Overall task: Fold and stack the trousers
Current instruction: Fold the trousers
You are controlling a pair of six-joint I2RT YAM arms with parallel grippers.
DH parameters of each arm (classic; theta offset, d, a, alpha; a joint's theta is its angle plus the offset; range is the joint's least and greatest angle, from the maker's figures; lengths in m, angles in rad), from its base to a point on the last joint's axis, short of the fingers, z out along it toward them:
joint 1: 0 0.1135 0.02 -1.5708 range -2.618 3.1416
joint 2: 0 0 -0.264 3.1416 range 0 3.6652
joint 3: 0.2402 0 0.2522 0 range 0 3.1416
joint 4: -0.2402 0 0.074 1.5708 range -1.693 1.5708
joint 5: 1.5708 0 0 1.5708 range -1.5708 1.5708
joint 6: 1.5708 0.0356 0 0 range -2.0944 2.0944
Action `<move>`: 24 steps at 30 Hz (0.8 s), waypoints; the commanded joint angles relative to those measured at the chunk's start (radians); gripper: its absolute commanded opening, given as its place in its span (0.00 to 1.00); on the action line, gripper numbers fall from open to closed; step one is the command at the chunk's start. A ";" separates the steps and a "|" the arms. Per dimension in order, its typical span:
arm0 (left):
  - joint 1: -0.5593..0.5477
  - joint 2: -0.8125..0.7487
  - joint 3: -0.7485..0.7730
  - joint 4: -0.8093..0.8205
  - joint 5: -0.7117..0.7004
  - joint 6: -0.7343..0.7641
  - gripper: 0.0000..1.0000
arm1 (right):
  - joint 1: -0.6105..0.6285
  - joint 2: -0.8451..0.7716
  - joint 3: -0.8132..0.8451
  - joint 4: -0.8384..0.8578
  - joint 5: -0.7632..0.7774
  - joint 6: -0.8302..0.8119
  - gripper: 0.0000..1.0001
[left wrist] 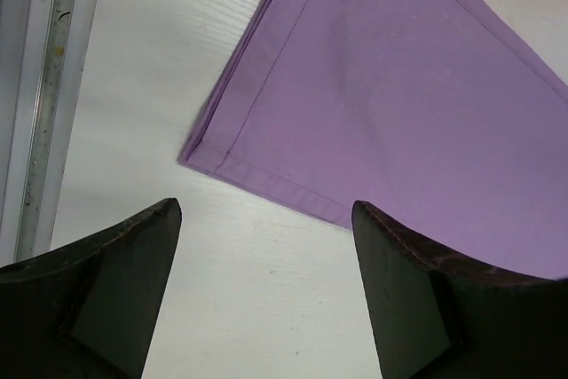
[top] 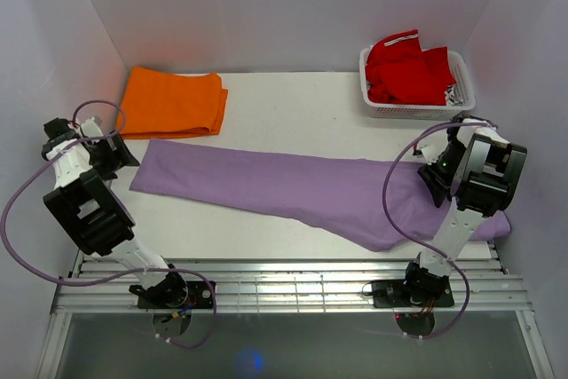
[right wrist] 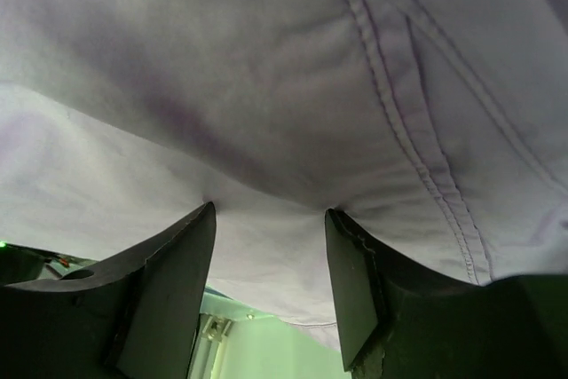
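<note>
The trousers [top: 293, 188] lie flat across the middle of the table [top: 293, 113]. Their long axis runs from left to right and drifts towards the near edge at the right. The narrow leg end is at the left and the broader waist end is at the right, close to the table's near right corner. The left wrist view shows the stitched hem [left wrist: 275, 185] squarely ahead of the left gripper [left wrist: 266, 209]. Its fingers are spread wide and hang clear of the cloth, with bare table between their tips and the hem corner. The right gripper [right wrist: 271, 213] is down at the waist end, and its camera is filled with lilac cloth and a double seam [right wrist: 399, 104]. Its fingers stand a moderate way apart with fabric bowed across their tips, but the pictures do not show whether a fold is pinched between them. Each arm is therefore nearest its own end of the garment. A lengthwise fold would probably depend on the left gripper going forward onto the hem and carrying it right along the axis. Beyond the trousers, an orange folded garment [top: 173, 102] lies at the far left, just past the leg end. A red garment [top: 404, 67] is heaped in a white basket [top: 463, 95] at the far right.
</note>
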 commanded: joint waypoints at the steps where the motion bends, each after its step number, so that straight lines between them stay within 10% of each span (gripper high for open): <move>1: -0.008 0.033 0.014 0.038 0.010 0.016 0.89 | -0.005 0.060 0.013 0.116 0.053 -0.070 0.59; 17: -0.144 0.349 0.097 0.165 0.003 0.085 0.82 | 0.001 0.053 0.025 0.075 0.022 -0.065 0.59; 24: -0.204 0.361 0.016 0.164 -0.001 0.040 0.56 | 0.018 0.051 0.057 0.049 0.004 -0.062 0.58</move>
